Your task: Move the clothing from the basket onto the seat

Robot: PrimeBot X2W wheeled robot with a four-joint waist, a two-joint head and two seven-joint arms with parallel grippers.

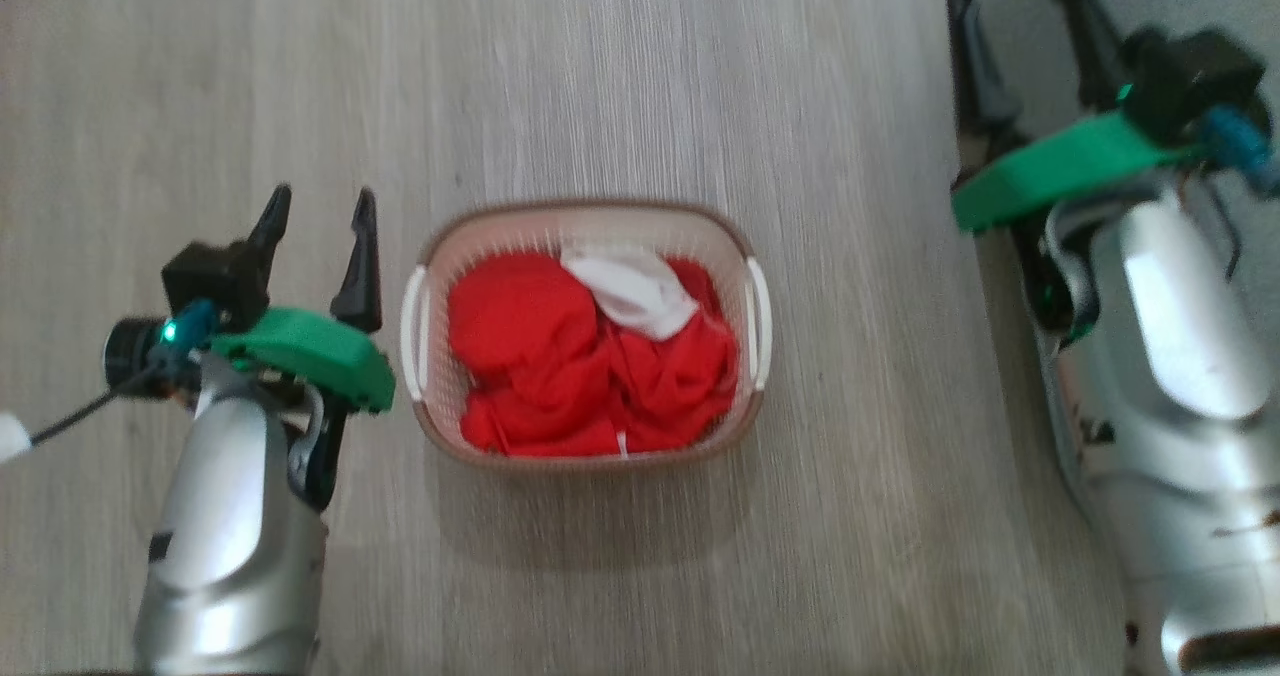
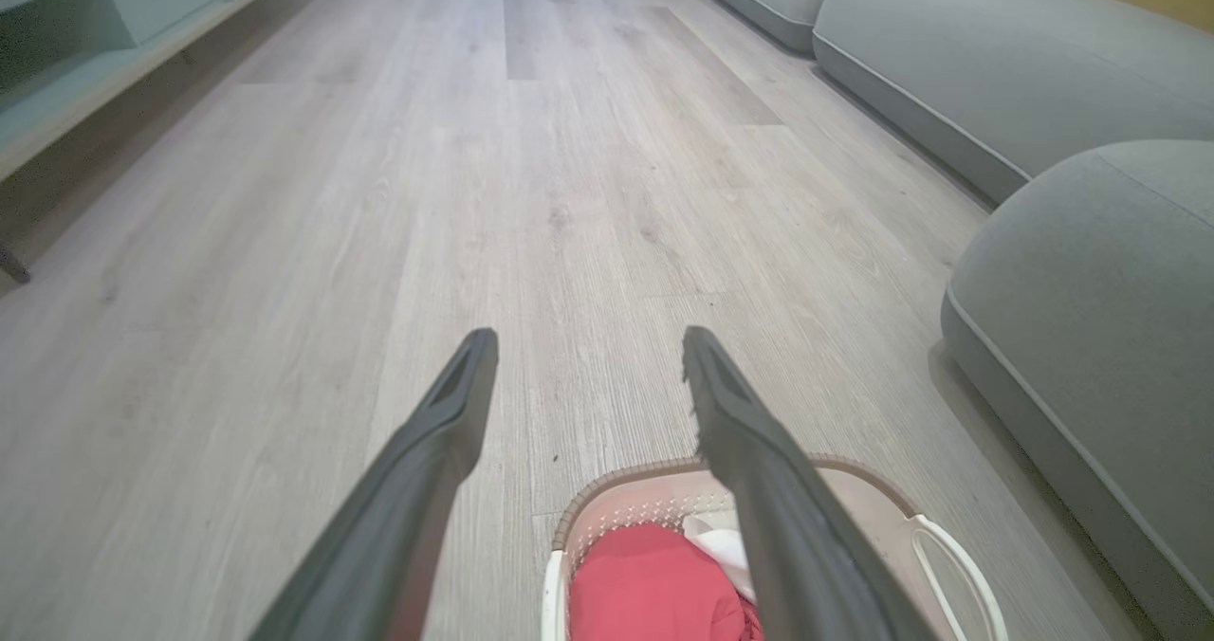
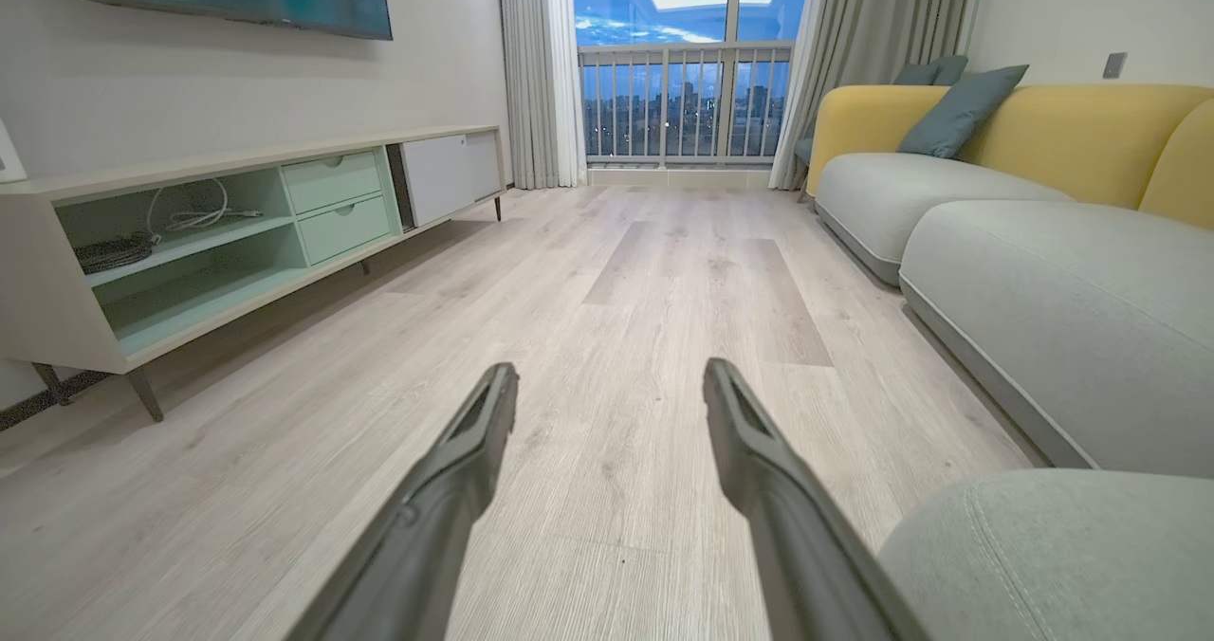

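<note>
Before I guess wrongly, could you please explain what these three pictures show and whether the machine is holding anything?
It is a wheeled robot with two arms. One picture looks down from its head; the other two look along each wrist. On the wood floor stands a basket full of red and white clothing. The left claw hovers beside the basket, open and empty. The right claw is open and empty too, near the grey-green seat where the clothing should go.
</note>
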